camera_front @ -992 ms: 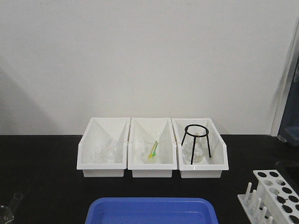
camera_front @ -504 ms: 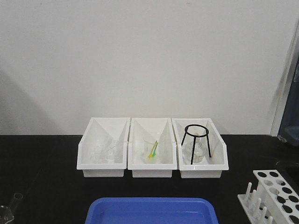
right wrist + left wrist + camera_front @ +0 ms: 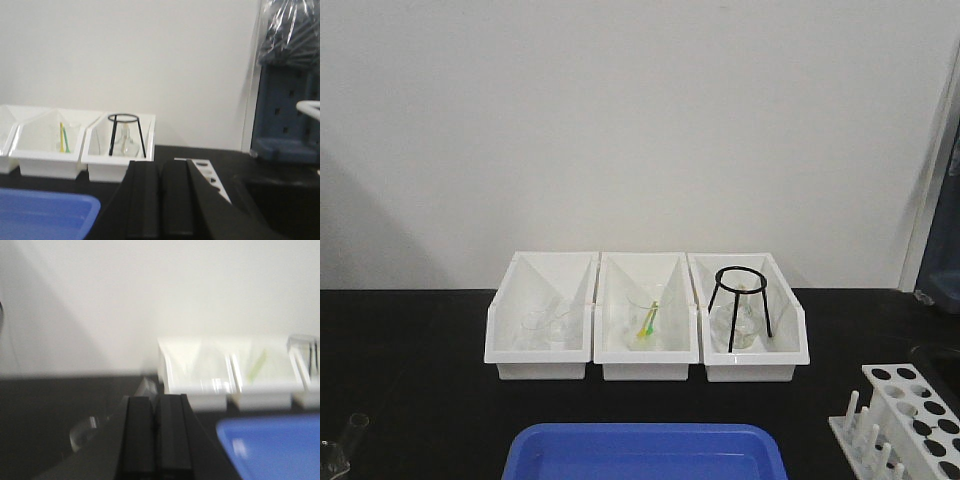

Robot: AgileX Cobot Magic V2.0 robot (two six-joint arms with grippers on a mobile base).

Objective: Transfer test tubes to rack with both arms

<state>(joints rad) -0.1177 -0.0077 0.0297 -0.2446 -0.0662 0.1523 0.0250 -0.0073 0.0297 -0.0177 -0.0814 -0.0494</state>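
One test tube [image 3: 356, 424] stands at the table's front left corner in the front view, beside another clear glass piece [image 3: 329, 460] cut off by the frame edge. The white rack [image 3: 910, 412] with round holes and pegs sits at the front right. No arm shows in the front view. In the blurred left wrist view my left gripper [image 3: 156, 401] is shut, with a clear glass tip [image 3: 146, 386] just beyond its fingertips and blurred glass [image 3: 82, 432] to their left. My right gripper [image 3: 160, 166] is shut and empty, with the rack [image 3: 206, 176] just behind it to the right.
Three white bins [image 3: 542, 362] line the back of the black table and hold glassware, green and yellow sticks and a black tripod stand [image 3: 741, 305]. A blue tray [image 3: 645, 452] lies at the front centre. A blue stand [image 3: 287, 115] rises at the far right.
None of the objects in the front view has moved. A faint streak of shadow crossed the table's left side half a second ago and is gone now.
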